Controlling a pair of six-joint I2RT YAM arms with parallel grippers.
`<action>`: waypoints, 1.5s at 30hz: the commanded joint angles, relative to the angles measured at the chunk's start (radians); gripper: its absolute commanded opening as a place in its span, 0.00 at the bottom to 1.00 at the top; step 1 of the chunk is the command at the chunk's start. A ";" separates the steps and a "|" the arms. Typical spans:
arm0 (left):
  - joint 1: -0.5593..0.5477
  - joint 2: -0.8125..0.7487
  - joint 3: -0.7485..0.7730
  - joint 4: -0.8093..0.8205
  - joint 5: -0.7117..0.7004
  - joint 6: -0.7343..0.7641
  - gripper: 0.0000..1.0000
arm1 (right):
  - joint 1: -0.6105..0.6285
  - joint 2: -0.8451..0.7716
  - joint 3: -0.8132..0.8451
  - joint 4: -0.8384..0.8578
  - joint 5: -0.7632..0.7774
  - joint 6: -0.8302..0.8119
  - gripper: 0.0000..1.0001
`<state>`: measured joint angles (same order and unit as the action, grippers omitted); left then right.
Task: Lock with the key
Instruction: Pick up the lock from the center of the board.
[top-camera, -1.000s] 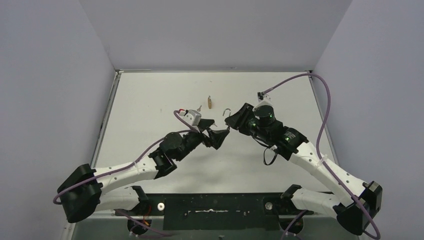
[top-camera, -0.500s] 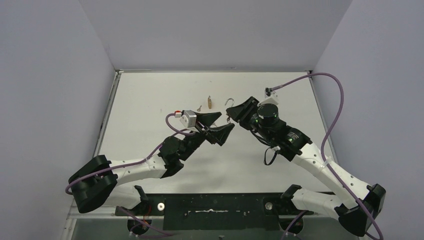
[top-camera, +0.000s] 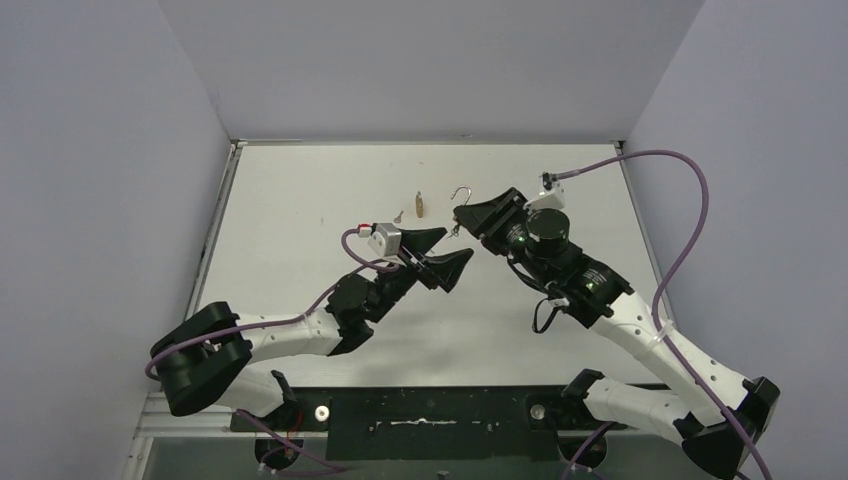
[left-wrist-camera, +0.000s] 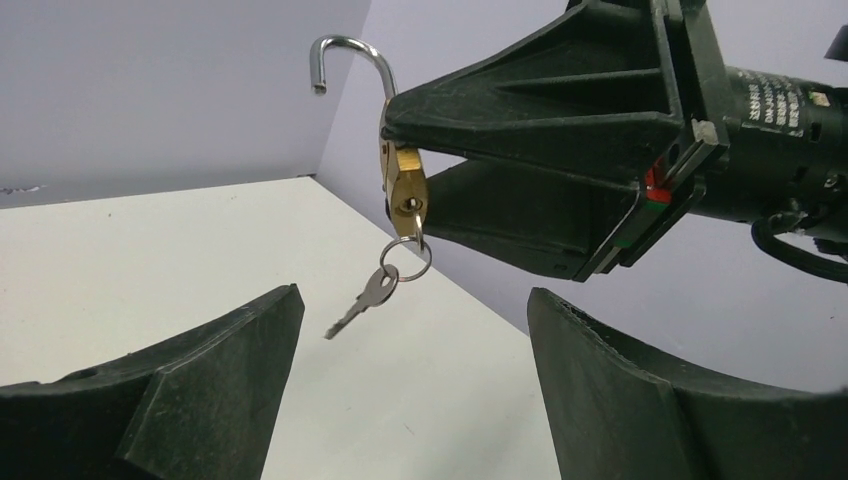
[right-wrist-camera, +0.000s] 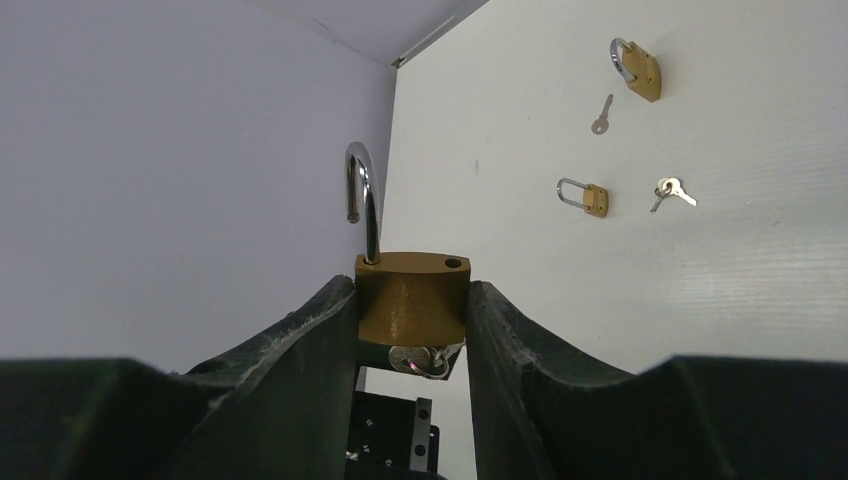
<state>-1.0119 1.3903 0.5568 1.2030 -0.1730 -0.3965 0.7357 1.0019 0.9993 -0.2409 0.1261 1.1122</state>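
The left gripper (top-camera: 455, 243) hovers above the table (top-camera: 290, 200), near its middle. Its jaws stand wide apart and hold nothing. Both fingers point toward the right gripper, with a clear gap between the two tools.

Beyond the left gripper, a loose key (top-camera: 398, 215) lies flat on the table. A spare padlock (top-camera: 422, 204) lies just beside it.

The brass padlock (left-wrist-camera: 405, 185) is held in the air, directly ahead of the open left jaws and above them. Its shackle (left-wrist-camera: 355, 55) is released and swung open, with the free end clear of the body. A key ring (left-wrist-camera: 405, 260) hangs from the keyhole in the underside, and a key (left-wrist-camera: 365, 300) dangles from the ring.

The right gripper (top-camera: 472, 217) grips the padlock. Its jaws are closed against the two side faces of the brass body, with the shackle projecting past the fingertips.
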 joint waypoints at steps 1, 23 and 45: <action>-0.003 0.006 0.052 0.130 -0.020 0.023 0.81 | 0.015 -0.011 0.047 0.093 0.009 0.014 0.08; 0.000 0.030 0.107 0.118 -0.096 0.070 0.11 | 0.032 0.028 0.046 0.152 -0.069 0.017 0.08; 0.119 -0.146 -0.003 0.076 0.057 0.032 0.00 | 0.019 0.021 0.169 0.059 -0.074 -0.288 0.97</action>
<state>-0.9443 1.3563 0.5587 1.2613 -0.2310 -0.3336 0.7666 1.0637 1.0748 -0.1837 0.0303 1.0039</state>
